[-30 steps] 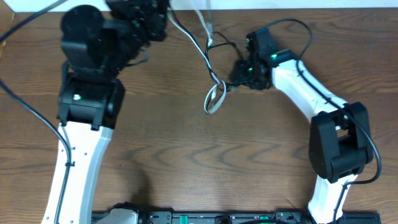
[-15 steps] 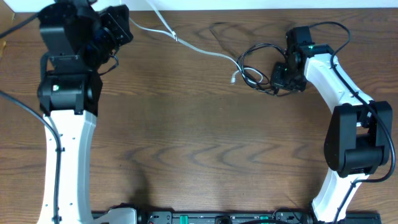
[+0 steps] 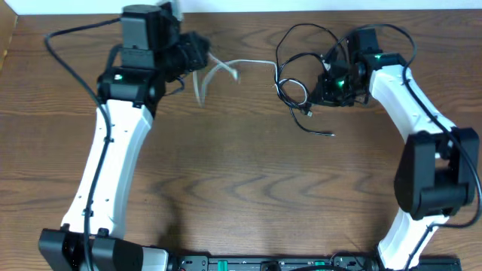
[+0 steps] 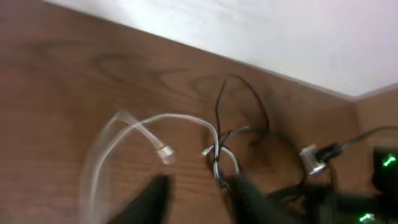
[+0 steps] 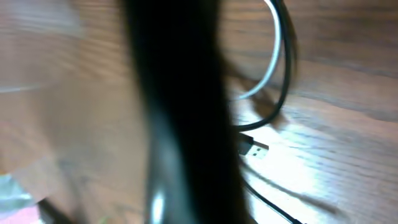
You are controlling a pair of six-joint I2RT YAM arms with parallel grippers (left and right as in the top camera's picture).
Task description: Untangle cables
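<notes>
A brown wooden table (image 3: 241, 188) is seen from above, with both arms stretched toward its far edge. The left arm (image 3: 113, 165) is extended from the near left corner, and the right arm (image 3: 407, 98) is bent in from the right.

The left gripper (image 3: 197, 59) is pointed toward the right gripper (image 3: 325, 83). In the left wrist view its fingers (image 4: 155, 199) are seen standing apart with a partial gap, and nothing is seen between them. The right gripper's jaws are closed. Only a dark, blurred finger (image 5: 180, 112) is shown by its own camera.

The white cable (image 3: 226, 68) is laid just in front of the left gripper. It is bent in an arch beside the fingertips and run from there toward the right gripper. Its near part is blurred in the left wrist view. The black cable (image 3: 290, 83) is gathered in loose loops directly at the right gripper's tips, on the side facing the left gripper. Whether a strand is pinched there cannot be told. The two cables are seen meeting where the white one reaches the black loops.

A small plug (image 3: 331, 135) of the black cable is found lying on the wood just below the right gripper, toward the near edge.
</notes>
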